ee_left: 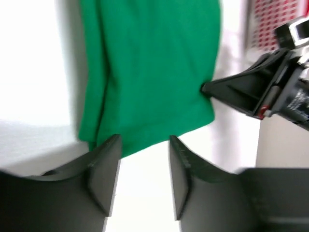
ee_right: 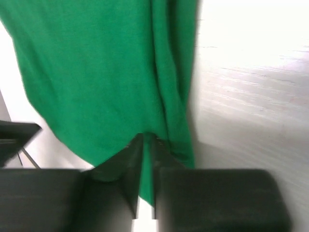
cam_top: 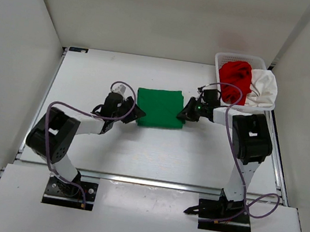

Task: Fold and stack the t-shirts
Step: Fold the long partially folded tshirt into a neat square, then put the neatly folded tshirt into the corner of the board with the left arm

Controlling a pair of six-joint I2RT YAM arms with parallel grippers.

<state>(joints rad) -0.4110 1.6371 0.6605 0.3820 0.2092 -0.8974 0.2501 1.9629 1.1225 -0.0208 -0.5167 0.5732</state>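
Black jaws of the right gripper (ee_right: 145, 140) stand narrow and pinch the right edge of the green shirt (cam_top: 159, 108); the left gripper (ee_left: 144, 142) is half open at the shirt's left edge, holding nothing. The green shirt lies folded flat mid-table (cam_top: 167, 153). The red shirt (cam_top: 236, 75) and white shirt (cam_top: 264, 88) sit in the basket (cam_top: 239, 57), far right.

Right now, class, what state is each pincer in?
Left pincer: open, empty, at the edge of the green shirt.
Right pincer: closed on the green shirt.
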